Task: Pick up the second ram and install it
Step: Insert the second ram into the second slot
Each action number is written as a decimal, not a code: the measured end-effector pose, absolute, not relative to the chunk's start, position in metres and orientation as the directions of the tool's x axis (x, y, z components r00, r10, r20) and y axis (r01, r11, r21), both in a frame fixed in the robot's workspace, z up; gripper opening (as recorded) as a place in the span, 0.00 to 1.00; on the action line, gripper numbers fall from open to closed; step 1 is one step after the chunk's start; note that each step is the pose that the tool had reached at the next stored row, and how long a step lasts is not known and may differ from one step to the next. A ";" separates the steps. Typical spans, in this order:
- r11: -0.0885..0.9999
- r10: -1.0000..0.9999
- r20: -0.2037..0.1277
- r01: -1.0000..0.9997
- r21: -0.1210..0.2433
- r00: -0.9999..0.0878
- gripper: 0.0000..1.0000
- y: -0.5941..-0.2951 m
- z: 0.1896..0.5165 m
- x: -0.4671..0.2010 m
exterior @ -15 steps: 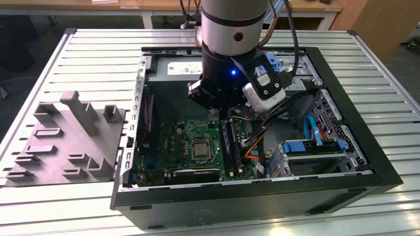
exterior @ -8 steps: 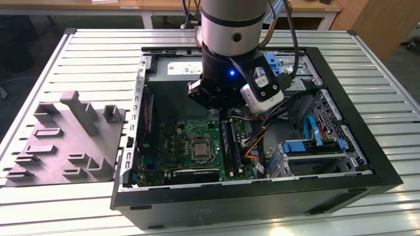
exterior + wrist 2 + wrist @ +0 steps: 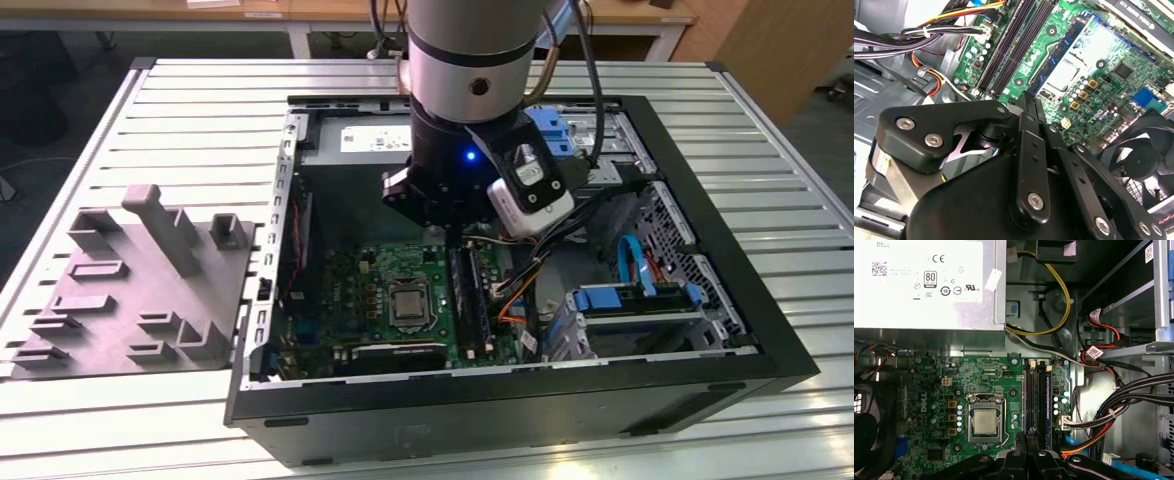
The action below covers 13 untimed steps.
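My gripper [image 3: 461, 240] hangs inside the open computer case, low over the motherboard [image 3: 380, 275]. In both wrist views its black fingertips [image 3: 1026, 102] [image 3: 1026, 439] are closed on the second ram, a thin memory stick, just above the near end of the long black memory slots [image 3: 1038, 400] [image 3: 1014, 45] [image 3: 467, 290]. A drive lies in the drive cage with blue clips at the exterior view's right, apart from the gripper.
The processor socket [image 3: 984, 421] sits beside the slots. A silver power supply [image 3: 924, 280] fills the case's far end. Bundled cables [image 3: 1114, 410] run along the slots' other side and a black fan [image 3: 1139, 160] stands nearby. A grey fixture [image 3: 134, 290] lies outside the case.
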State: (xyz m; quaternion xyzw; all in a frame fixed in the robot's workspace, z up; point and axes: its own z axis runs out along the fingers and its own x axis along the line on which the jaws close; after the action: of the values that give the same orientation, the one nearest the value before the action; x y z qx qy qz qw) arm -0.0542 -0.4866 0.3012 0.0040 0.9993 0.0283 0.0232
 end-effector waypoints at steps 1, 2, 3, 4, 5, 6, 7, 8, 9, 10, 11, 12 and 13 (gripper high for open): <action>0.998 0.009 -0.046 0.007 0.057 -0.999 0.12 -0.487 0.301 -0.054; 0.998 0.009 -0.046 0.007 0.057 -0.999 0.12 -0.487 0.301 -0.054; 0.998 0.009 -0.046 0.007 0.057 -0.999 0.12 -0.487 0.301 -0.054; 0.998 0.009 -0.046 0.007 0.057 -0.999 0.12 -0.487 0.301 -0.054; 0.998 0.009 -0.046 0.007 0.057 -0.999 0.12 -0.487 0.301 -0.054; 0.998 0.009 -0.047 0.007 0.058 -0.999 0.12 -0.487 0.300 -0.054; 0.998 0.009 -0.046 0.007 0.057 -0.999 0.12 -0.487 0.299 -0.054; 0.998 0.009 -0.046 0.007 0.057 -0.999 0.12 -0.487 0.297 -0.054; 0.998 0.009 -0.046 0.006 0.057 -0.999 0.12 -0.487 0.296 -0.054; 0.998 0.009 -0.046 0.007 0.057 -0.999 0.12 -0.487 0.294 -0.054; 0.998 0.009 -0.046 0.007 0.057 -0.999 0.12 -0.487 0.293 -0.054; 0.998 0.009 -0.046 0.007 0.057 -0.999 0.12 -0.487 0.291 -0.054; 0.998 0.009 -0.046 0.007 0.057 -0.999 0.12 -0.487 0.290 -0.054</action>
State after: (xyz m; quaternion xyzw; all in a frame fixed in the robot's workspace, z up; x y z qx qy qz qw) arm -0.0541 -0.4868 0.2901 0.0039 0.9993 0.0285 0.0234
